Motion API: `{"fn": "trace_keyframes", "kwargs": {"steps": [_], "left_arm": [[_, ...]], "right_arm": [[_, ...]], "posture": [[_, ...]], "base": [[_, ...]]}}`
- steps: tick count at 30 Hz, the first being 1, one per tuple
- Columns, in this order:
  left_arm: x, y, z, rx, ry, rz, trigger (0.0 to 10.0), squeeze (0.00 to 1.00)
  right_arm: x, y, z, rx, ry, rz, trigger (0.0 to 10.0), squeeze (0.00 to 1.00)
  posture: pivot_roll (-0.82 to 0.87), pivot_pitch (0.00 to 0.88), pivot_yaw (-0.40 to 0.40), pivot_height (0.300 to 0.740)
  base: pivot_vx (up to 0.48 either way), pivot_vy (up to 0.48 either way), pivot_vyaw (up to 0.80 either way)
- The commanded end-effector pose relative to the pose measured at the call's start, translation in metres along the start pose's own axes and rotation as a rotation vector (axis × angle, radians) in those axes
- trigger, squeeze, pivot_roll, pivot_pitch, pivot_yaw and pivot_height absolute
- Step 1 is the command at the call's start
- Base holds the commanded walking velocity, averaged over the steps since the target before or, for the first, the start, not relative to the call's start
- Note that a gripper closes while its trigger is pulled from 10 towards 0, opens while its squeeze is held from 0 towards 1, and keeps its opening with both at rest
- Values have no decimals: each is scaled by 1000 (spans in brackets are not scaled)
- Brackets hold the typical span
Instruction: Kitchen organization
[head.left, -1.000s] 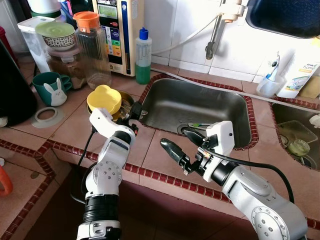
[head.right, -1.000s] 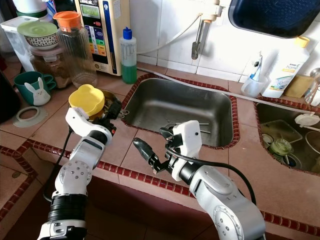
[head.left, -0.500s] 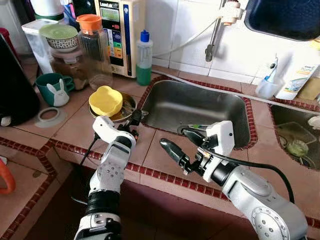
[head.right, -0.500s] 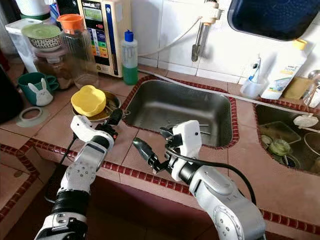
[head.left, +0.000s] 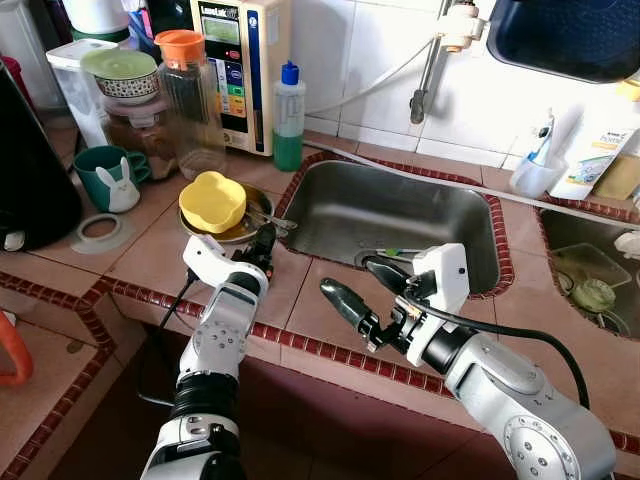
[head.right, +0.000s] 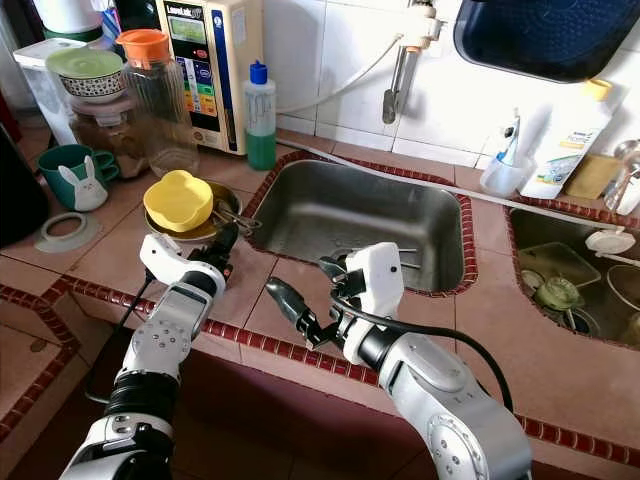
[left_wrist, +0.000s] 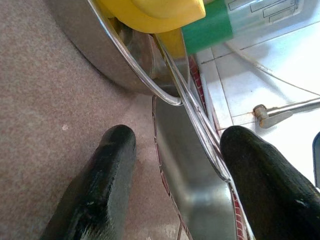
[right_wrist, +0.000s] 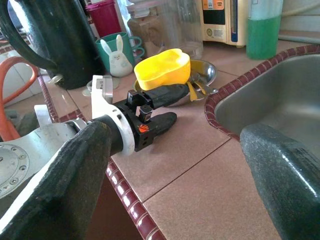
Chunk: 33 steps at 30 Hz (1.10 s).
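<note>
A yellow bowl (head.left: 212, 200) sits upright on a shallow steel dish (head.left: 254, 212) on the tiled counter, just left of the sink (head.left: 380, 205). My left gripper (head.left: 264, 242) is low on the counter at the dish's near edge and open. In the left wrist view its fingers (left_wrist: 107, 170) stand either side of the handles of metal utensils in the dish without touching them. My right gripper (head.left: 362, 285) hovers open and holds nothing, over the counter in front of the sink. The right wrist view looks across at the left gripper (right_wrist: 150, 117) and the yellow bowl (right_wrist: 162, 67).
Behind the dish stand a green soap bottle (head.left: 288, 115), an orange-lidded glass jar (head.left: 190, 95), a water purifier (head.left: 240, 55) and a bunny mug (head.left: 108, 175). A black kettle (head.left: 30, 165) sits far left. A second sink (head.left: 590, 270) lies at the right.
The camera has shifted a little. My left wrist has sunk lower toward the counter, its fingers staying at the dish's near edge. The right gripper has held still.
</note>
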<state>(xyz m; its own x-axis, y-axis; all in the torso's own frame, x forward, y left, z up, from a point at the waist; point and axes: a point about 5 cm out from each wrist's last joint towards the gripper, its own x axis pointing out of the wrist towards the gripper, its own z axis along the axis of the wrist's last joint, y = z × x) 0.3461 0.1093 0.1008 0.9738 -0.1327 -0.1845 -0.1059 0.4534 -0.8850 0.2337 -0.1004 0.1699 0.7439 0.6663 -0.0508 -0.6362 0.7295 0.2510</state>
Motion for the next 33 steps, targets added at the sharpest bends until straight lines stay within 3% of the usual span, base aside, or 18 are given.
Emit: {"fn": "trace_keyframes", "kwargs": {"steps": [1,12,33], "left_arm": [[9,-30,-20,-47,58,-64,0,0],[11,-51,-22,-28,66,-126,0,0],[11,-54,-20,-40,66,-137,0,0]], "right_arm": [[-2,1,4,-16,-11,-8,10000,0],[-1,1,5,-17,-14,-11,10000,0],[0,1,4,-14,-16,-13,10000,0]], "posture": [[-5,11,-45,740],[-3,11,-42,740],[2,5,-38,740]], "base": [[0,0,0],[0,0,0],[0,0,0]]}}
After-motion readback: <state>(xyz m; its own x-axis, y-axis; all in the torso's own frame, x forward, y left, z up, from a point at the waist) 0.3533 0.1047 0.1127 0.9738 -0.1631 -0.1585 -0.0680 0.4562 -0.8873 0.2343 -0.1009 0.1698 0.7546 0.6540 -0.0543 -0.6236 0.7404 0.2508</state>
